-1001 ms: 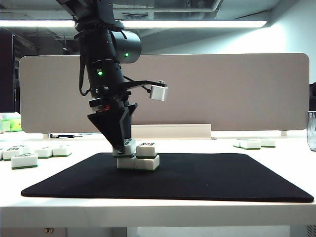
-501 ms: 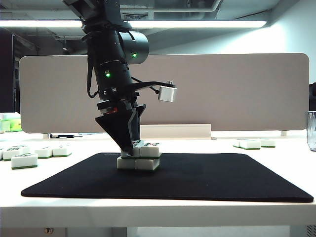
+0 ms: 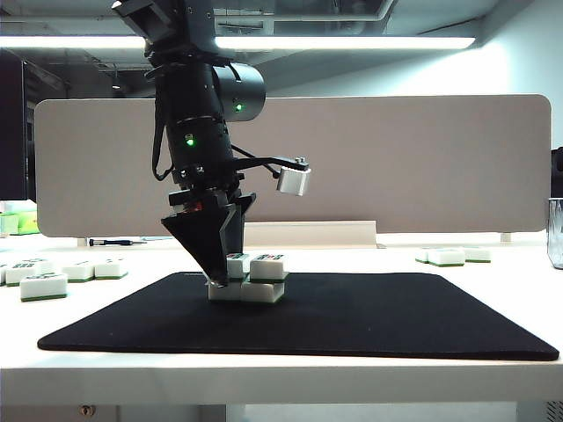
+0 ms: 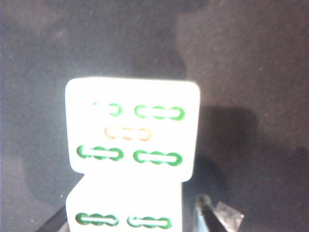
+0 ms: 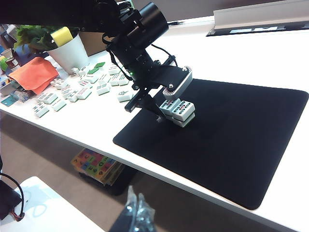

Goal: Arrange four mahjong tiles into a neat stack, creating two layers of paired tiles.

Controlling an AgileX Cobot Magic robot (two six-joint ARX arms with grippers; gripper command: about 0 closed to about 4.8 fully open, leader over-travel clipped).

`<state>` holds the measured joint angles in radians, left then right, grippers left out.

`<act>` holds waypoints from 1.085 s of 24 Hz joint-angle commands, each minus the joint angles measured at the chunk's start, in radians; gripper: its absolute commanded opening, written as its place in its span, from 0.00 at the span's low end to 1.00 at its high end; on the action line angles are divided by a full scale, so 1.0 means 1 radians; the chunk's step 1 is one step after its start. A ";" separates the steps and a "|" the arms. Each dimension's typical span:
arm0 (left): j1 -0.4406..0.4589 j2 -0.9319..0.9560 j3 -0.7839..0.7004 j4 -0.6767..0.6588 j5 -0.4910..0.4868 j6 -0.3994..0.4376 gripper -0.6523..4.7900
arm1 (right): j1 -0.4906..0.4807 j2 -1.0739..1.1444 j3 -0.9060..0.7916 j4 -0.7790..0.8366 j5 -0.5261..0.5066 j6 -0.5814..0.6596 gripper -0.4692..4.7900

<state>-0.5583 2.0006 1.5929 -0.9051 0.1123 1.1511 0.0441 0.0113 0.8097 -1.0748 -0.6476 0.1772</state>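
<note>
A white desk point(image 3: 369, 374) carries a black mat point(image 3: 369, 321) before a grey partition point(image 3: 396, 158) under strip lights. Four tiles form the stack point(image 3: 248, 279) on the mat, two per tier; earlier the top-left tile sat askew. The left gripper point(image 3: 222, 280) straddles it, jaws widening, released. The right gripper point(image 5: 137, 212) hangs off-desk; its jaws are shut, empty.

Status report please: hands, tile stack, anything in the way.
Left hand down at the stack, jaws around the near top tile. Right hand parked clear of the black mat. Two tiers, four tiles. Nothing blocking.
</note>
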 commanded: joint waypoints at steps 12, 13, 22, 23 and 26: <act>-0.010 -0.037 0.006 -0.004 0.006 -0.095 0.77 | 0.001 -0.012 0.002 0.009 -0.001 -0.002 0.09; -0.011 -0.046 0.009 -0.012 0.008 -0.122 0.77 | 0.001 -0.012 0.002 0.008 -0.001 -0.003 0.09; -0.023 -0.058 0.365 -0.322 -0.003 -0.523 0.62 | 0.002 -0.012 0.002 0.008 -0.002 -0.002 0.09; -0.021 -0.070 0.380 -0.340 -0.003 -0.576 0.48 | 0.002 -0.012 0.002 0.008 -0.001 -0.002 0.09; -0.019 -0.089 0.380 -0.423 -0.013 -0.658 0.20 | 0.001 -0.012 0.002 0.008 -0.001 -0.002 0.09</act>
<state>-0.5770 1.9163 1.9694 -1.2800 0.1036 0.5262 0.0444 0.0113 0.8082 -1.0748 -0.6476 0.1772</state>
